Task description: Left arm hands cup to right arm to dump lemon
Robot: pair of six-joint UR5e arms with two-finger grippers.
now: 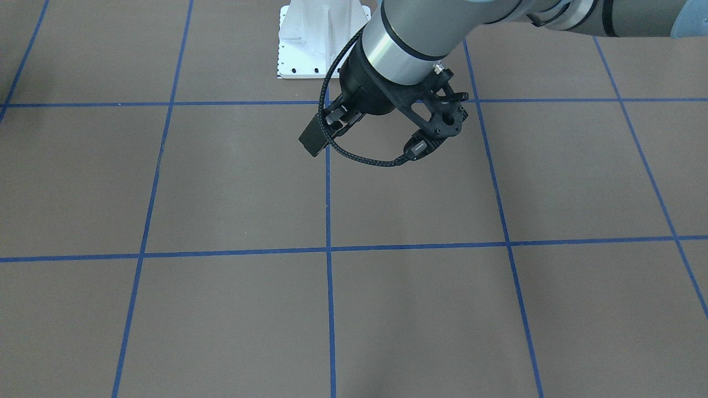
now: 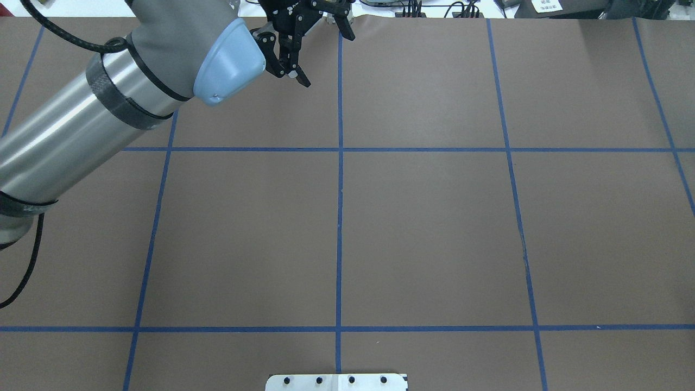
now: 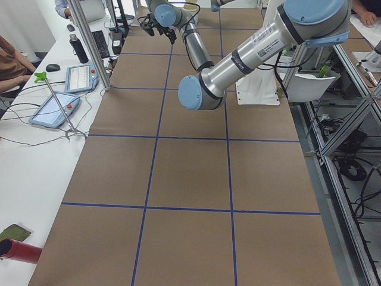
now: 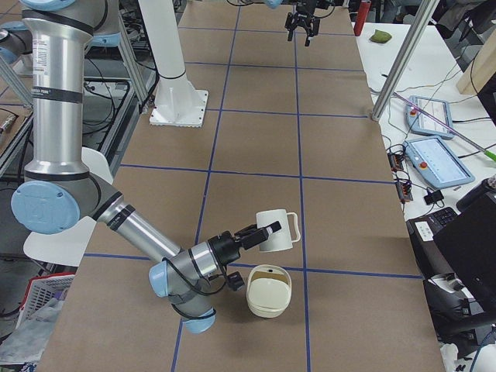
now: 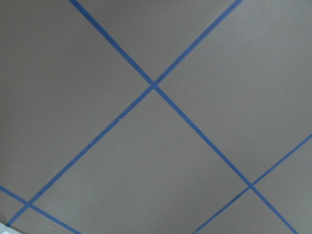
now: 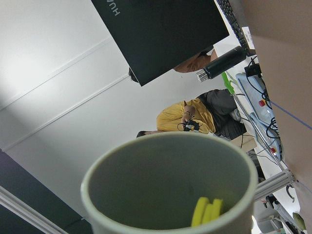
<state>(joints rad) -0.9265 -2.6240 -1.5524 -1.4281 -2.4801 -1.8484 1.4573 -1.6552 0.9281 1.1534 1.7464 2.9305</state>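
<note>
The white cup (image 4: 275, 230) hangs tilted in the air at the tip of my right gripper (image 4: 260, 232), just above a cream bowl (image 4: 269, 293). That gripper shows only in the exterior right view, so I cannot tell if it is shut. The right wrist view looks into the cup's greyish inside (image 6: 161, 190), with yellow lemon slices (image 6: 207, 212) against its lower wall. My left gripper (image 2: 330, 61) is open and empty above the table's far edge, far from the cup. It also shows in the front-facing view (image 1: 330, 130).
The robot's white base plate (image 1: 323, 38) stands at the table's near edge, also in the overhead view (image 2: 336, 382). Tablets and cables lie on the operators' white desk (image 4: 434, 155). A person in yellow (image 6: 187, 117) sits beyond the cup.
</note>
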